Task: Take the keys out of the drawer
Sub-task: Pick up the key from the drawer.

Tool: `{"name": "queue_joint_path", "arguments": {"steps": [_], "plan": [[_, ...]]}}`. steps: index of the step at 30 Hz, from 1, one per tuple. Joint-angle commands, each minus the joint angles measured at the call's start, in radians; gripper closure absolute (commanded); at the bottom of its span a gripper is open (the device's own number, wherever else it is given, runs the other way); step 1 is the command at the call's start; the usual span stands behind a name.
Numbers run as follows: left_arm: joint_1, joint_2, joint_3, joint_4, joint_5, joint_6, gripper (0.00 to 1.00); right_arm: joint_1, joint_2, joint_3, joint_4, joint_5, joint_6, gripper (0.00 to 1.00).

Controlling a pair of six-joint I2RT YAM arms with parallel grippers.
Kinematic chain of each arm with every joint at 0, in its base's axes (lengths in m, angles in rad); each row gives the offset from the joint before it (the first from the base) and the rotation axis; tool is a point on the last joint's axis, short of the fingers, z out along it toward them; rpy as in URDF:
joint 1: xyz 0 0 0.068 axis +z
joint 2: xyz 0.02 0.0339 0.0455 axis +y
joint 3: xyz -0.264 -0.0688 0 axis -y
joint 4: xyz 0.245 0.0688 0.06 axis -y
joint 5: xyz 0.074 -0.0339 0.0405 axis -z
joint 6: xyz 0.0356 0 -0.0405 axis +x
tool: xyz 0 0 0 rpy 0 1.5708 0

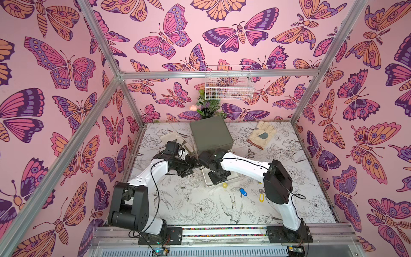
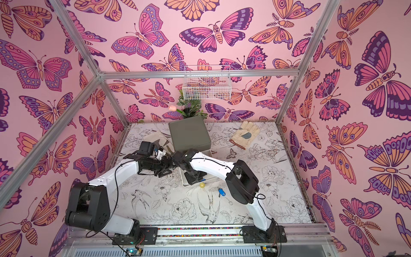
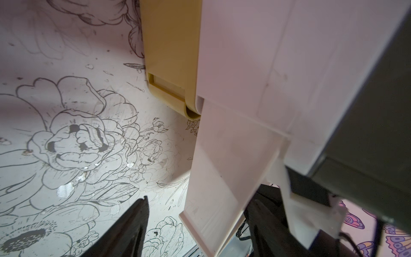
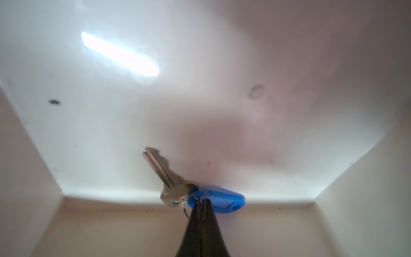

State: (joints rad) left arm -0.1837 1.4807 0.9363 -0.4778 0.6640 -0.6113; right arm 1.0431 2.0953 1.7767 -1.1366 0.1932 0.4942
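As the drawer (image 1: 236,176) stands pulled out beneath the grey-green cabinet (image 1: 210,134), the right end effector (image 4: 201,201) is seen clenched on the blue tag (image 4: 219,200) of a key (image 4: 158,165) that lies on the drawer's white floor, at the foot of one of its walls. The tag is pinched near its ring end, and the metal blade points away across the floor. The left end effector (image 1: 188,169) is held released, its fingers spread either side of the drawer's side wall (image 3: 222,155) without visibly clamping it.

Two more keys are shown out on the desk (image 1: 200,211) in front of the drawer, near each other: a blue-tagged key (image 1: 243,192) and a yellow-tagged key (image 1: 261,197). A small yellowish round object (image 1: 225,185) lies just beside the drawer's front edge; what it is cannot be told.

The step in hand is judged to be the lift-out. A straight rise is advised until blade and ring are clear of the wall, since the pinch sits off-centre and the key can be expected to swing below the tag. A sideways drag before that could catch the blade on the rim or twist the tag out of the grip. The set-down is best aimed at bare desk beside the two keys, with the release made low.
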Motion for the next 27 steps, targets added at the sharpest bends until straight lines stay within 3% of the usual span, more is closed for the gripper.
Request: {"name": "queue_joint_path", "arguments": {"steps": [1, 9, 14, 27], "plan": [[-0.002, 0.007, -0.008, -0.011, -0.001, 0.003, 0.24, -0.007, -0.054, -0.013, 0.034, 0.109, 0.012, 1.0], [-0.002, 0.021, 0.002, -0.011, 0.002, 0.005, 0.24, -0.019, -0.104, 0.03, 0.072, 0.167, -0.011, 1.0], [-0.001, 0.028, 0.007, -0.011, 0.004, 0.007, 0.25, -0.035, -0.093, 0.044, 0.09, 0.057, -0.041, 1.0], [0.0, -0.007, 0.007, -0.014, 0.002, -0.004, 0.25, -0.04, -0.233, 0.204, -0.02, 0.187, -0.054, 1.0]]}}
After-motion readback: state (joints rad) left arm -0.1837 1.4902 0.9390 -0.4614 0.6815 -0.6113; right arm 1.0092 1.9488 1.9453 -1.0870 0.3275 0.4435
